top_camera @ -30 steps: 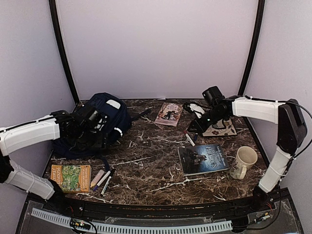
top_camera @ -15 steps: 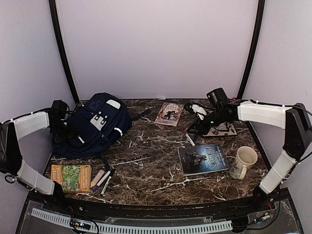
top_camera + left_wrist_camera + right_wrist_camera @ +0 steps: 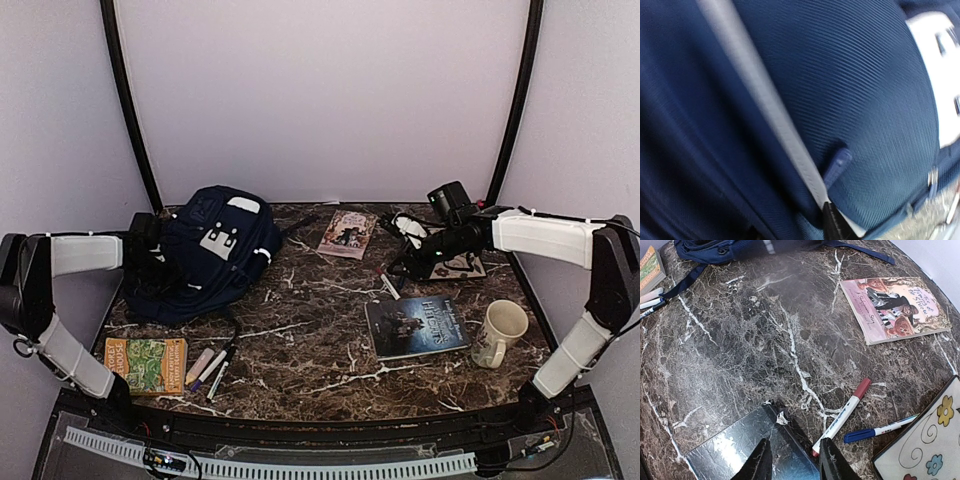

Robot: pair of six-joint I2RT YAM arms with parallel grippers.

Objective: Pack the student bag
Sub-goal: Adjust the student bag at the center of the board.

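While the student bag (image 3: pixel 210 255) lies at left, the right gripper (image 3: pixel 795 446) hovers parted.

On my counter (image 3: pixel 320 345) I count one student bag (image 3: pixel 205 255), three books (pink book (image 3: pixel 346 233), dark book (image 3: pixel 417 326), green book (image 3: pixel 146 365)), one flowered pad (image 3: pixel 930 440), one mug (image 3: pixel 498 333) and five markers (image 3: pixel 211 367), three up front, two by the pad
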